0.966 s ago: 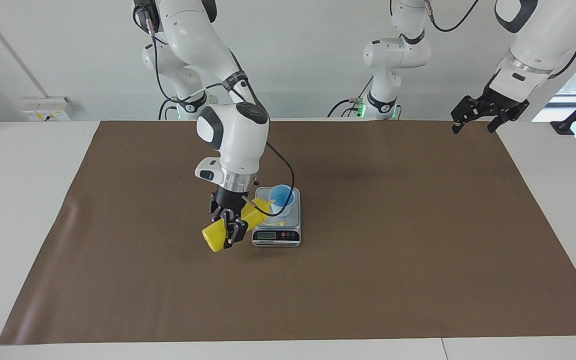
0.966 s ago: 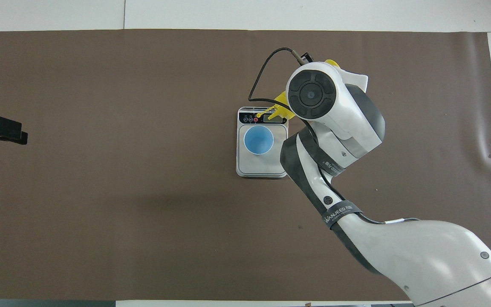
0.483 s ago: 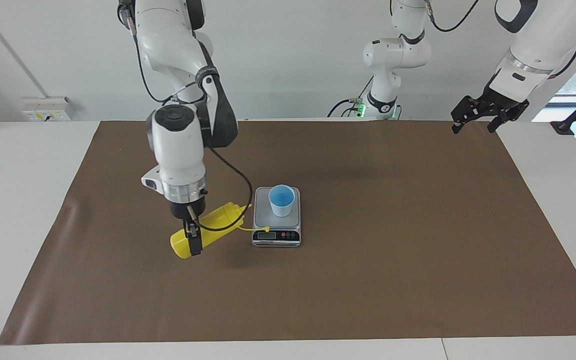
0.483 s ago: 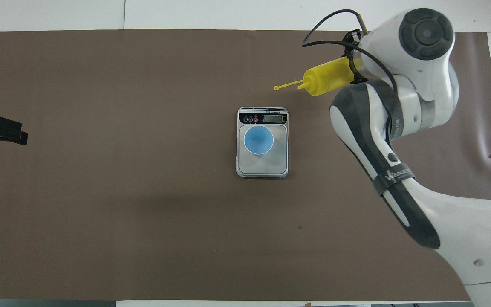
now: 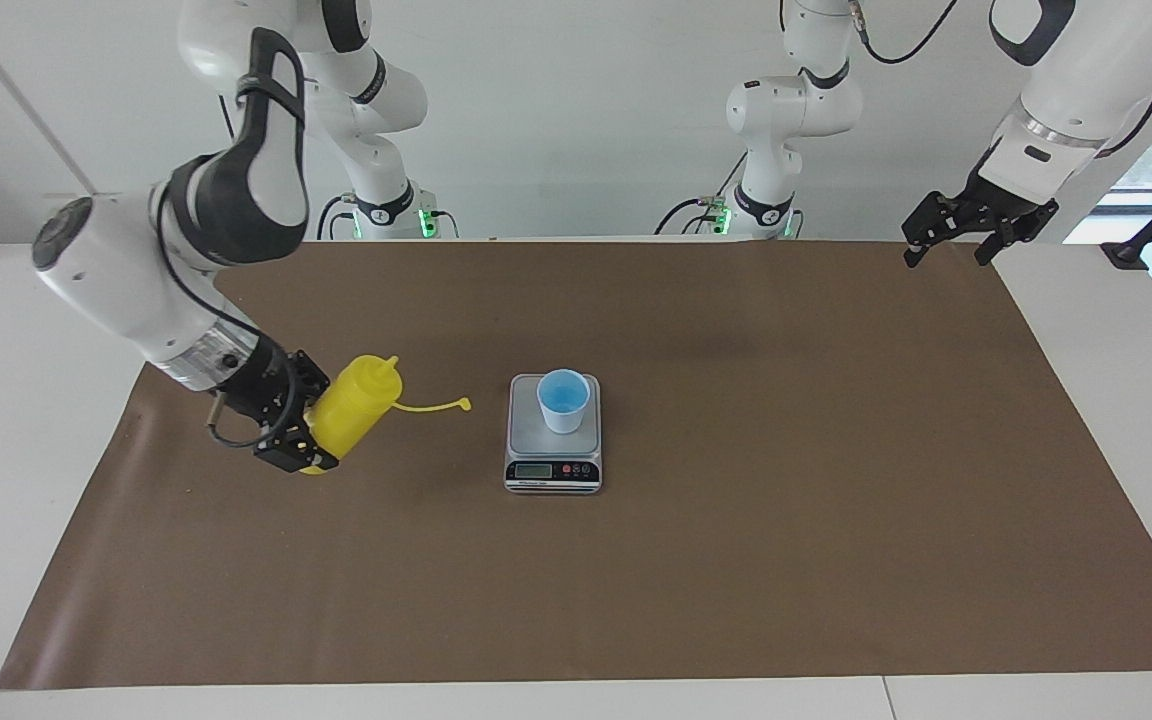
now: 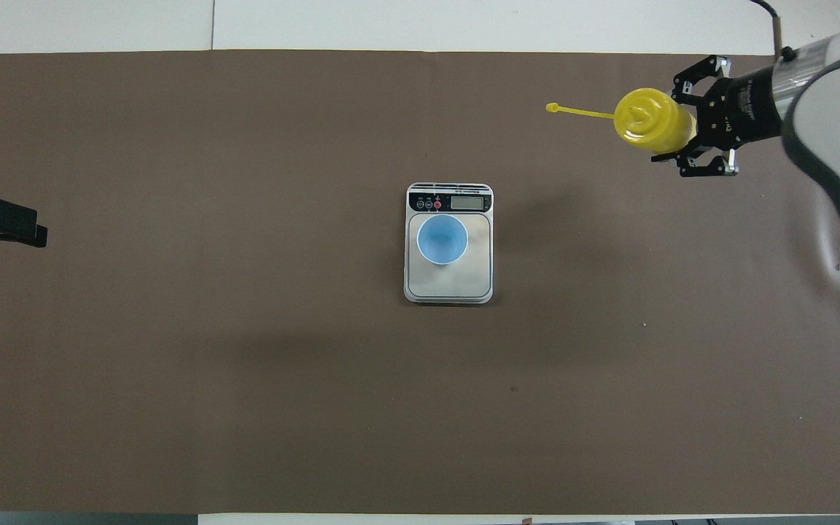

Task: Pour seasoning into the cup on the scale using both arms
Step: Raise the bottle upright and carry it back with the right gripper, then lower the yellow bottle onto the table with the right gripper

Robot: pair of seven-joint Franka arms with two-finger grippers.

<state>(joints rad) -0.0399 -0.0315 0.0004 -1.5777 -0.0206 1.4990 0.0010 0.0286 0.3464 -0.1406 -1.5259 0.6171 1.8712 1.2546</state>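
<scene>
Your right gripper (image 5: pixel 308 432) pinches the seasoning (image 5: pixel 351 408) over the brown mat (image 5: pixel 736 560), well apart from the scale (image 5: pixel 553 440), toward the right arm's end of the table.

You see the bottle nearly upright, nozzle up, its tethered cap (image 5: pixel 463 404) sticking out toward the scale; the cup (image 5: pixel 563 400) stands on the scale's steel plate at mid-table, with nothing between the two. A second ago the bottle lay tipped with its nozzle at the cup's rim; since then the right arm has swung it away and righted it. Your left gripper (image 5: pixel 951 240) waits with fingers spread over the mat's edge at the left arm's end, and bare mat surrounds the scale on every side.
</scene>
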